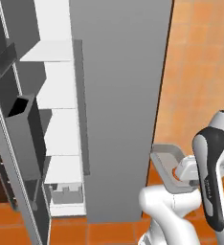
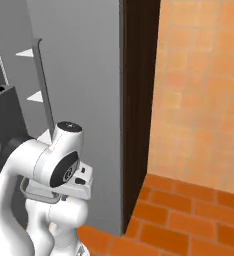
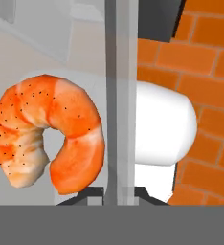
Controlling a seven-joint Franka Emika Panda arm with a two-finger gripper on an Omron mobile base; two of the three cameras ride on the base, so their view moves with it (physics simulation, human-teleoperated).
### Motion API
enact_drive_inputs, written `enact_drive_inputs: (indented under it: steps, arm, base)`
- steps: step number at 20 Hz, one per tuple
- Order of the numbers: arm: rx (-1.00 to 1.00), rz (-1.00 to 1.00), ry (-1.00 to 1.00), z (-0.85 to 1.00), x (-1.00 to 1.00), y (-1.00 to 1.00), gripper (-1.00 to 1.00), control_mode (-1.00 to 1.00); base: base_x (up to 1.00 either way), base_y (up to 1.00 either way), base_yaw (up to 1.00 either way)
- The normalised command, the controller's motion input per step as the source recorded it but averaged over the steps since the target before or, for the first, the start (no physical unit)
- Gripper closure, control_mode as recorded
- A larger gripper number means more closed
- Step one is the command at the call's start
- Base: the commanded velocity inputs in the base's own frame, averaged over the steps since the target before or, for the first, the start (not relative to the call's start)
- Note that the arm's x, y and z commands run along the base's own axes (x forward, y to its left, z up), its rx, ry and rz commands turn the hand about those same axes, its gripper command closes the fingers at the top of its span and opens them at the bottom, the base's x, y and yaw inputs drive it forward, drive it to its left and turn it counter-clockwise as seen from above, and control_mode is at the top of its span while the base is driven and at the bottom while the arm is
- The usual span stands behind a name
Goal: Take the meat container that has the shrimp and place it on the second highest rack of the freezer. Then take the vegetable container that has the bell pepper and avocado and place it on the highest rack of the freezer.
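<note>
We see our gripper [image 3: 118, 191] clamped on the rim of the meat container [image 1: 165, 160], shrimp [image 3: 47, 131] lying inside, held right of the open freezer [image 1: 61, 119], shelves white.

White freezer shelves [image 1: 61, 131], orange tiled floor [image 2: 189, 220] beneath

Freezer [image 1: 61, 119] at left in left base view, door swung open, shelves [image 1: 61, 131] stacked one above other inside. Meat container [image 1: 167, 165] to right of fridge front panel [image 1: 118, 110], beside arm, above floor [image 1: 109, 234]. In hand view, shrimp [image 3: 47, 131] lies in container, left of its wall. Brick wall [image 2: 199, 90] right of fridge.
</note>
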Motion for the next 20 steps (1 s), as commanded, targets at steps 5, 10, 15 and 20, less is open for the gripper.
enact_drive_inputs:
  steps: [5,10,15,20]
  arm:
    - [0.0,0.0,0.0,0.0,0.0,0.0,1.0,1.0]
    - [0.0,0.0,0.0,0.0,0.0,0.0,1.0,1.0]
    - [0.0,0.0,0.0,0.0,0.0,0.0,1.0,1.0]
    - [0.0,0.0,0.0,0.0,0.0,0.0,1.0,1.0]
  base:
    - [0.54,0.91,0.37]
    - [0.9,0.66,0.18]
    - [0.2,-0.11,-0.01]
    - [0.07,0.11,-0.01]
